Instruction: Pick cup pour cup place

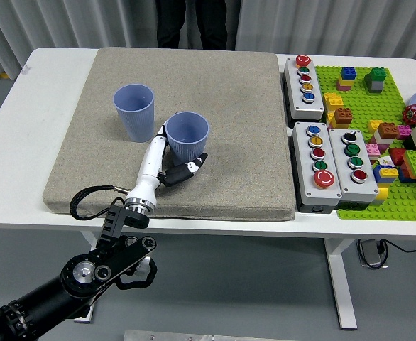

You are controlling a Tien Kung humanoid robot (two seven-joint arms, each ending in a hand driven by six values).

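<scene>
Grey mat (222, 106) on white table (37, 92) | left hand (167, 160) fingers wrapped around near blue cup (187, 140), upright mid-mat | second blue cup (134, 111) just beside, behind-left | button boxes (320, 162) to the right

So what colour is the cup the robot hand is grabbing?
The cup in the left hand is light purple-blue, seen in the head view.

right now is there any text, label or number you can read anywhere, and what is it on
None can be read.
Button boxes: any marks by the buttons are too small to read.
Two blue cups: plain.
Brick baseplate: no print visible.
Left hand: no marking legible.
</scene>
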